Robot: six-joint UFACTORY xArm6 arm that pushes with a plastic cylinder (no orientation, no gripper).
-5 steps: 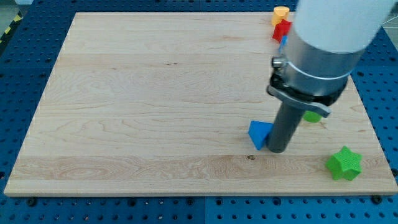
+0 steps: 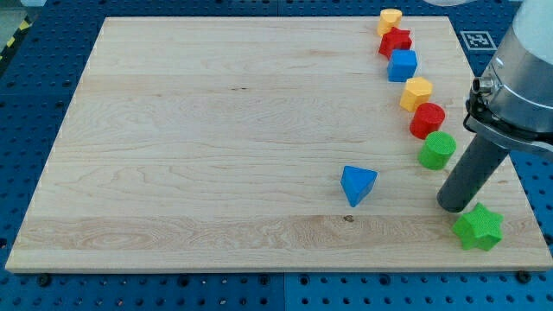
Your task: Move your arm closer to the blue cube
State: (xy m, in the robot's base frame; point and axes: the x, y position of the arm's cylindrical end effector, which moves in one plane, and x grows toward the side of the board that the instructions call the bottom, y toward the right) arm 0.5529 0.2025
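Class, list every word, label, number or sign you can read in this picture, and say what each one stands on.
No readable words, brands or numbers.
One sign only: a black-and-white square marker at the view's top right, off the wooden board; it is a coded pattern, not text, and too small to decode.
The coloured blocks carry no print, and neither does the arm's rod, whose end is my tip.

A pale wooden board [image 2: 216, 130] carried eight blocks: a blue triangular block [image 2: 358, 184], a green star [image 2: 478, 227], and a curved row from a yellow block [image 2: 390, 17] through a red star [image 2: 396, 40], blue cube [image 2: 403, 65], yellow hexagon [image 2: 416, 92] and red cylinder [image 2: 427, 120] to a green cylinder [image 2: 437, 149].
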